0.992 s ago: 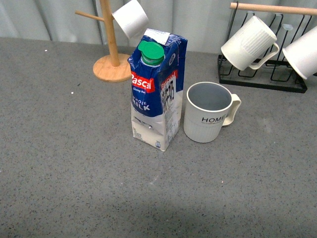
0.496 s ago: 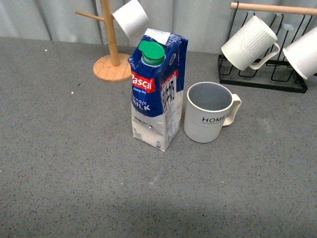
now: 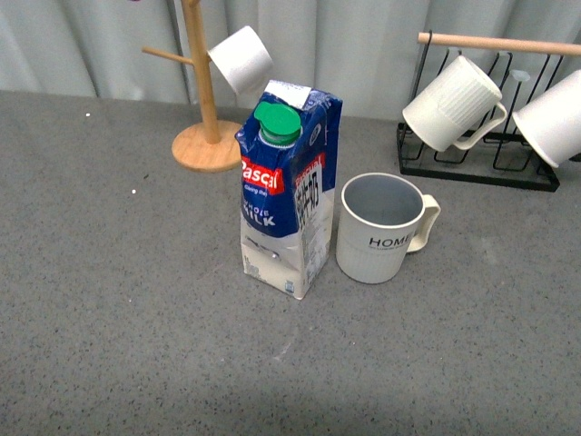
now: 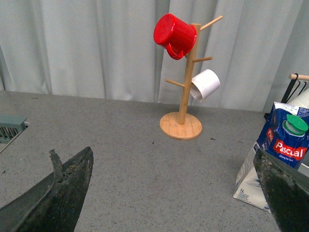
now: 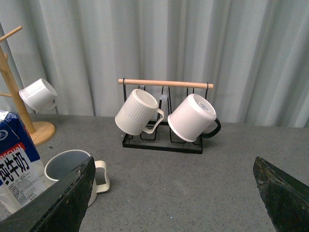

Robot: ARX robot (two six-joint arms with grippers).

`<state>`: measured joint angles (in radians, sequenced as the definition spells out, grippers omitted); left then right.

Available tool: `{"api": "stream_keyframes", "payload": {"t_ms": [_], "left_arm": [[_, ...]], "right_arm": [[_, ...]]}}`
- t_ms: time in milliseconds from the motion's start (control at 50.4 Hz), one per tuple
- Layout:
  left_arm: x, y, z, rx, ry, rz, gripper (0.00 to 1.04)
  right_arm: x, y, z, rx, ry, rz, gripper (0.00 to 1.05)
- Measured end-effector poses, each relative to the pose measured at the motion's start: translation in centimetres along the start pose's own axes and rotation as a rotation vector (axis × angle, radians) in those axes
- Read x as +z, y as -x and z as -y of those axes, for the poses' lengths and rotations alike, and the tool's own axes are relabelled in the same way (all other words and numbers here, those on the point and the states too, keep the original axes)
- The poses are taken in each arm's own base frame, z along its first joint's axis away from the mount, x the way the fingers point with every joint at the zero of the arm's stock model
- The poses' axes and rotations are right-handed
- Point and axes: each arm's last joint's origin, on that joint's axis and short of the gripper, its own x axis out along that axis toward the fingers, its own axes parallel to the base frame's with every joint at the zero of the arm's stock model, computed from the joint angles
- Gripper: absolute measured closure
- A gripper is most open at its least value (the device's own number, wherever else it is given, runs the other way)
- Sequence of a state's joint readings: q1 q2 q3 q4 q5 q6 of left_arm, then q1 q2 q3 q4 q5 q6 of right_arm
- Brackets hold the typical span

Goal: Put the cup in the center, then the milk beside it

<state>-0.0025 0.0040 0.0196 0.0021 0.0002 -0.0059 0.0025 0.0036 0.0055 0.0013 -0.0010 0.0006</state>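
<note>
Watching cup (image 3: 381, 229): upright, just right of milk (image 3: 287, 191), near touching, handle away from carton. You judge it stiff ceramic, glazed, likely slippery, chips if knocked; pinch rim or handle. Milk tall, thin-walled, probably top-heavy; squeeze low on flat sides, gently. Left gripper (image 4: 169, 193) jaws spread, nothing between; carton beside one finger. Right gripper (image 5: 171, 198) also spread, empty; cup near one finger (image 5: 58, 203), not between.

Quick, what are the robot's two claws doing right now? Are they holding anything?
Left gripper: open, holding nothing.
Right gripper: open, holding nothing.
</note>
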Motion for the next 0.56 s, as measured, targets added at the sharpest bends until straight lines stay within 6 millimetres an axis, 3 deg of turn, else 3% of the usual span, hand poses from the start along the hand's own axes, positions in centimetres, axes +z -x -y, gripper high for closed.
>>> {"api": "stream_keyframes", "payload": {"t_ms": [555], "left_arm": [[0.00,0.00,0.00,0.000,0.000,0.000,0.06]], "right_arm": [[0.00,0.00,0.00,0.000,0.000,0.000,0.09]]}}
